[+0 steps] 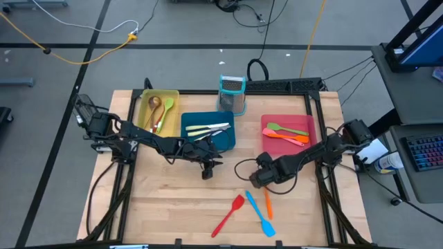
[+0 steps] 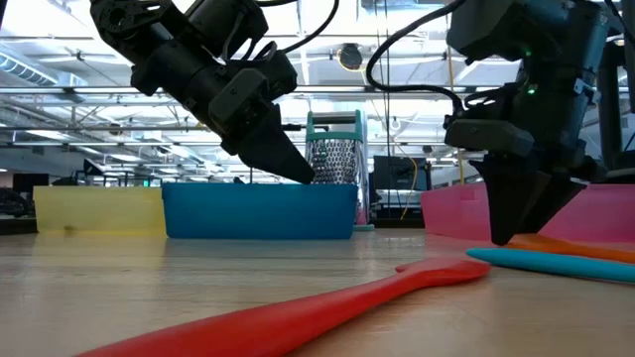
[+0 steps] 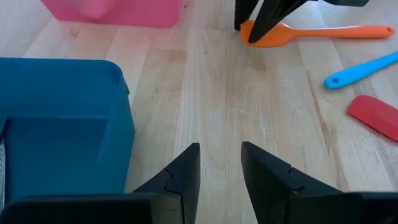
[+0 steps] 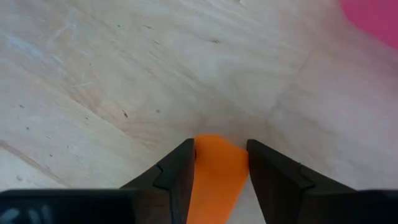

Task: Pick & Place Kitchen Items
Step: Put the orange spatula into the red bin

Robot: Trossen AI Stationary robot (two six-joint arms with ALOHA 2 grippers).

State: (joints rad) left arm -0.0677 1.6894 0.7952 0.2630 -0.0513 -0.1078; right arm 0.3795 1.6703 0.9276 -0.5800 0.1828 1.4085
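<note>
the right tool (image 1: 261,181) is down on the bench (image 1: 173,207), its fingers (image 4: 174,171) on either side of the orange spatula (image 3: 311,32) head — touching or not, i cannot tell. the left tool (image 1: 208,171) hangs empty and spread just near the blue tray (image 1: 208,131), above bare wood. the red spatula (image 1: 228,214) and blue spatula (image 1: 259,213) lie by the bench's near edge, right of centre, the orange one just beside them. open wood runs across the near left. along the far edge stand the yellow tray (image 1: 147,104) with spoons, the blue tray with knives, the grater (image 1: 232,93), and the pink tray (image 1: 266,144) with spatulas. beyond lie a grey floor with cables and a bright hall.
</note>
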